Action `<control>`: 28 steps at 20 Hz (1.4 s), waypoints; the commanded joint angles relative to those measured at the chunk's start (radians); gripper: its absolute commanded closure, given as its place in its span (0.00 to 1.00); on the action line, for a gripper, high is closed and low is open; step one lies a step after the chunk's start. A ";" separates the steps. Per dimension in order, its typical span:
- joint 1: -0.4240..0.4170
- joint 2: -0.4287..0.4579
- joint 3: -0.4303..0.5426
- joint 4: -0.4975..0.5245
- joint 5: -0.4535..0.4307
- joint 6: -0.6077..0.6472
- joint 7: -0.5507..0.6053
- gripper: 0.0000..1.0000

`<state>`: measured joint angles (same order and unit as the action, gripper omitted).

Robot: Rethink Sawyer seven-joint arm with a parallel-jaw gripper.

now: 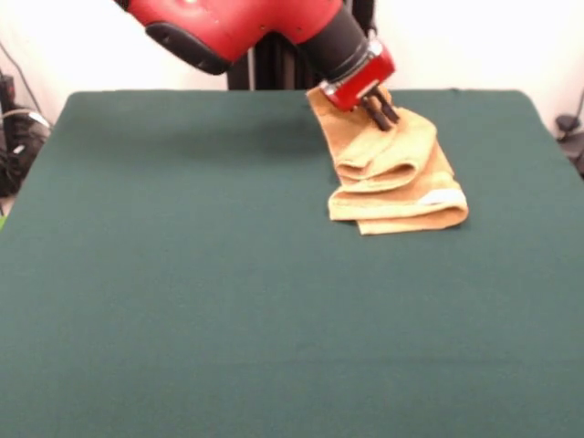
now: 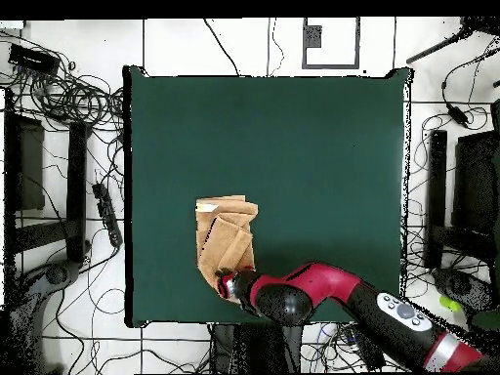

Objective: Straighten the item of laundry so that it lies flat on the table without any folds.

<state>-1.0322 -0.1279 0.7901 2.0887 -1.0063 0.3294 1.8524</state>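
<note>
From my station I see the red arm (image 1: 246, 23) sloping down from above, its black wrist leading to a red head, with the jaws (image 1: 383, 111) tipped downward and a little to one side in the front view. The two dark fingers (image 1: 377, 115) sit close together, pressed onto the far end of the towel (image 1: 392, 173); whether they pinch any cloth between them I cannot tell. The towel spreads out from the jaws toward the middle of the desk (image 1: 182, 301), bunched into several overlapping folds, and its white label (image 1: 443, 197) shows at the corner farthest from the jaws. From above, the arm (image 2: 332, 288) reaches in across the desk (image 2: 322, 146) edge nearest the robot's base, bent at an elbow, and the head covers the near end of the towel (image 2: 223, 234), so the fingertips themselves are hidden there. The label (image 2: 207, 206) again lies at the end away from the jaws. The cloth lies close to that edge of the desk.
</note>
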 commanded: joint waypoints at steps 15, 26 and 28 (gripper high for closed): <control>1.353 -0.012 -0.941 -0.149 0.639 -0.992 0.050 1.00; 1.457 -0.030 -0.994 -0.035 0.721 -1.099 0.141 1.00; 1.480 -0.036 -1.009 -0.005 0.758 -1.122 0.157 1.00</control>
<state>0.3629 -0.2806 -0.2505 2.0953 -0.3963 -0.7876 1.8844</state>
